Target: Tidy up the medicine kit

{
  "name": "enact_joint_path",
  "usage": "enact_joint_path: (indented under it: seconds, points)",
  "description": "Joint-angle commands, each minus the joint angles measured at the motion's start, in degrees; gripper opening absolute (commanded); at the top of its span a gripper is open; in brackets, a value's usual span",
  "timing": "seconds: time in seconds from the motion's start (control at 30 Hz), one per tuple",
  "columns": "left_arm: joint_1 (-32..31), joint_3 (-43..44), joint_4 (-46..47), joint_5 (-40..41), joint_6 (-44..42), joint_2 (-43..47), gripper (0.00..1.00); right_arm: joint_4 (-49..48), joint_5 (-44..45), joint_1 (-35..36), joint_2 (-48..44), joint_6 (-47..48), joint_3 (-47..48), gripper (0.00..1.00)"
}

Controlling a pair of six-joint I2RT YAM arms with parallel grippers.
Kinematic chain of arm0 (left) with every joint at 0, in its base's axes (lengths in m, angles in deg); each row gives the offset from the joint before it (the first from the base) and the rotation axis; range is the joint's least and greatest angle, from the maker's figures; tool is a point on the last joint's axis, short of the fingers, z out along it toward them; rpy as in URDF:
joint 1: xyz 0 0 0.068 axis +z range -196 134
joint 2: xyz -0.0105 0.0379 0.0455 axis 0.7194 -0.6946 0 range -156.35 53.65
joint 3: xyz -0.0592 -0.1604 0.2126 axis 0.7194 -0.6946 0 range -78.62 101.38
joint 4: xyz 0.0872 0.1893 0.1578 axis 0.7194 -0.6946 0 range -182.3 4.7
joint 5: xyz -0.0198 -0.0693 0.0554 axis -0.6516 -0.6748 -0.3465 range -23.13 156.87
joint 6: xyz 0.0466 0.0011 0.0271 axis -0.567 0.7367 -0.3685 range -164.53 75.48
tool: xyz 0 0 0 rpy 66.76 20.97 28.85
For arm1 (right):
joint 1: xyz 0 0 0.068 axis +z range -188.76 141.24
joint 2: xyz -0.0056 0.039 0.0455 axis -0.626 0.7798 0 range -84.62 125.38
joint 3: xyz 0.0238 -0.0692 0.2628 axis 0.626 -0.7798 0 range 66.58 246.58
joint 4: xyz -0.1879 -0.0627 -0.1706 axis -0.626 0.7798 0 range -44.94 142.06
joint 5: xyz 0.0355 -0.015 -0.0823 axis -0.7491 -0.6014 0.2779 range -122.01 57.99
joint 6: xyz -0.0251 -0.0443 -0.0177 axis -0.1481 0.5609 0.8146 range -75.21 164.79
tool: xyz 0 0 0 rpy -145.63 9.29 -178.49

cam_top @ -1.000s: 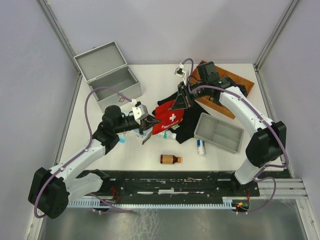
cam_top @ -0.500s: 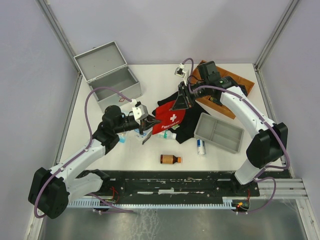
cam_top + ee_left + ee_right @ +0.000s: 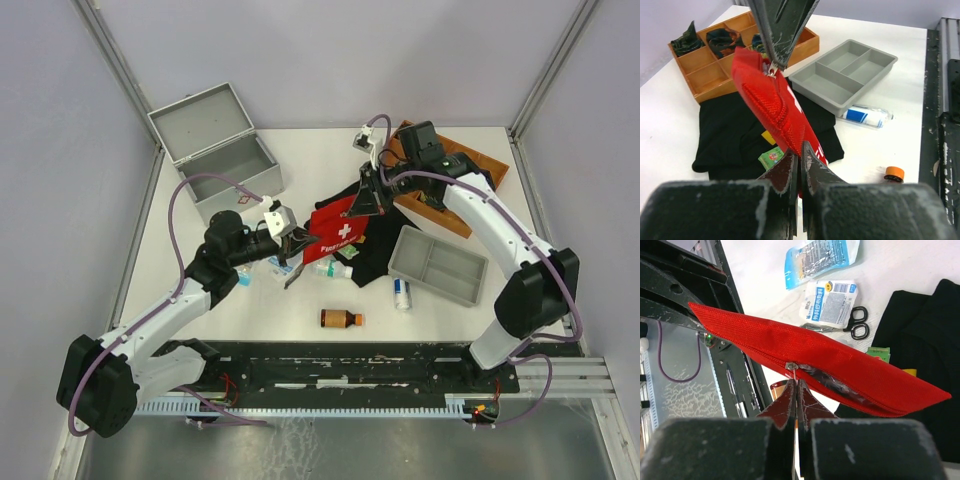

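Since the earlier frame our right end effector point(image 3: 796, 384) has pinched shut on the zipper pull point(image 3: 790, 366), while our left end effector point(image 3: 800, 150), also shut, clamps the near end of the red pouch point(image 3: 772, 105), bracing it, we judge, for unzipping; the medicine kit point(image 3: 235, 170) stands open, far left on the tabletop point(image 3: 310, 165).

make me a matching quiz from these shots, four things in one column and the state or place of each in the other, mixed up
Things:
1. metal case
2. red pouch
3. grey tray
4. amber bottle

States:
a. lying on its side near the table's front edge
b. gripped by the left pincer at one end and the right pincer at its zip pull
c. lid open, far left corner
d. compartments empty, right of the black cloth

Pairs: 1-c, 2-b, 3-d, 4-a
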Motion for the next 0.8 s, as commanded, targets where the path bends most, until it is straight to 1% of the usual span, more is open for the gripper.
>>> enact_joint_path:
  seconds: [0.0, 0.2, 0.43, 0.53, 0.77]
  points:
    - [0.48, 1.07, 3.03, 3.42, -2.32, 0.90, 0.03, -1.76, 7.08, -3.24, -3.49, -1.27, 1.90, 0.01]
    - [0.73, 1.96, 2.17, 5.56, -1.20, 0.54, 0.03, -2.02, 12.04, -5.06, -5.25, -0.74, 0.90, 0.01]
    - [1.13, 2.17, 1.97, 5.74, -0.80, 0.70, 0.03, -1.37, 12.97, -7.70, -6.15, 0.99, 0.21, 0.00]
    - [1.22, 2.13, 1.98, 5.12, -0.83, 0.79, 0.03, -1.24, 13.96, -8.84, -6.22, 2.14, -0.04, 0.01]
    - [1.55, 2.04, 2.57, 0.86, -0.48, 1.01, 0.03, -1.20, 15.72, -11.42, -5.75, 4.35, -1.03, 0.01]
